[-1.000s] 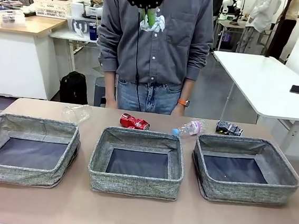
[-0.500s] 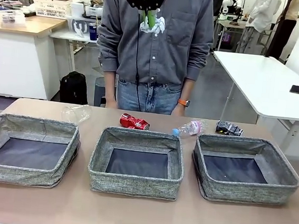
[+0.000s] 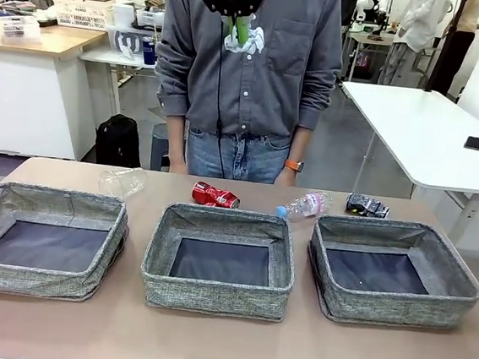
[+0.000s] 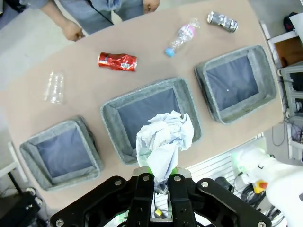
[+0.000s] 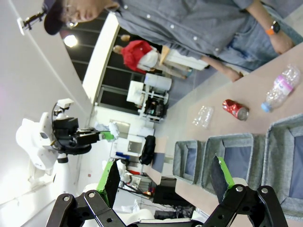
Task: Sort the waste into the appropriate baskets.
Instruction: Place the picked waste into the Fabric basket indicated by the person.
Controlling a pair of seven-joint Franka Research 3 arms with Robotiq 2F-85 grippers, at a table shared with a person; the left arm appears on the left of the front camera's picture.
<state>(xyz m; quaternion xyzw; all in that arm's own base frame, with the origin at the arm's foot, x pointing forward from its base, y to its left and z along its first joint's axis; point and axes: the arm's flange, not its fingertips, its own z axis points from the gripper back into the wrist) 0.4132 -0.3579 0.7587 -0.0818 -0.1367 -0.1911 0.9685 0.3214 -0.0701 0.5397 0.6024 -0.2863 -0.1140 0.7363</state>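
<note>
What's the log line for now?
left gripper: shut on paper wad, high over middle basket | right gripper: open, empty | table: red can, dark can, clear cup, capped bottle | baskets: empty

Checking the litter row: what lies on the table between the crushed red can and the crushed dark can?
A blue-capped plastic bottle, lying on its side; the front view shows it.

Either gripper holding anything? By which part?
Left gripper holds the crumpled white paper wad, pinched by its narrow end between the fingers. Right gripper open, empty.
</note>
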